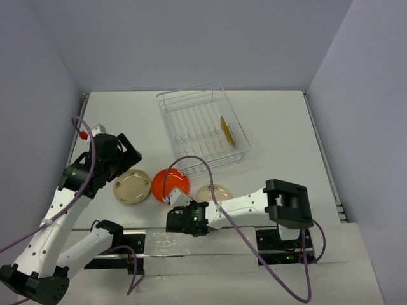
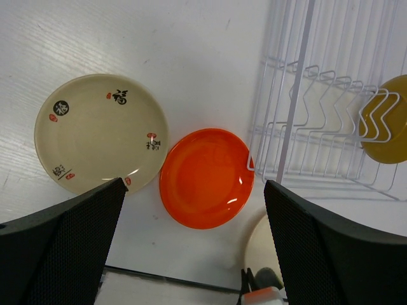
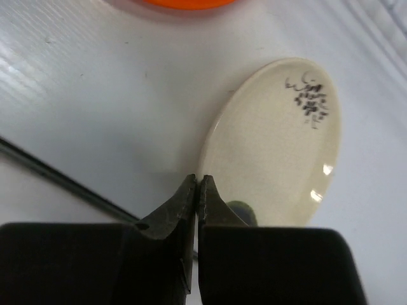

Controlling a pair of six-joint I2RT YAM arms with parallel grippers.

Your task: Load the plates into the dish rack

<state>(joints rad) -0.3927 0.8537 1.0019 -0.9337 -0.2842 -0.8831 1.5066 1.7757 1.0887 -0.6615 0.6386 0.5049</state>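
Note:
The wire dish rack [image 1: 191, 105] stands at the back centre with the mustard-yellow plate [image 1: 227, 131] upright in its right end. It also shows in the left wrist view [image 2: 299, 114], with the yellow plate [image 2: 391, 130]. Three plates lie flat in front of it: a cream one [image 1: 131, 187] [image 2: 102, 133], the orange-red one [image 1: 170, 184] [image 2: 206, 178] and another cream one [image 1: 214, 192] [image 3: 273, 146]. My left gripper [image 1: 121, 155] [image 2: 194, 241] is open and empty, above the first cream plate. My right gripper [image 1: 173, 202] [image 3: 198, 181] is shut, its tips low at the second cream plate's near-left rim.
The table's near edge with a dark metal rail [image 1: 146, 236] runs just in front of my right gripper. Grey walls close the table on three sides. The orange plate's rim lies close to the rack's front corner [image 2: 251, 165].

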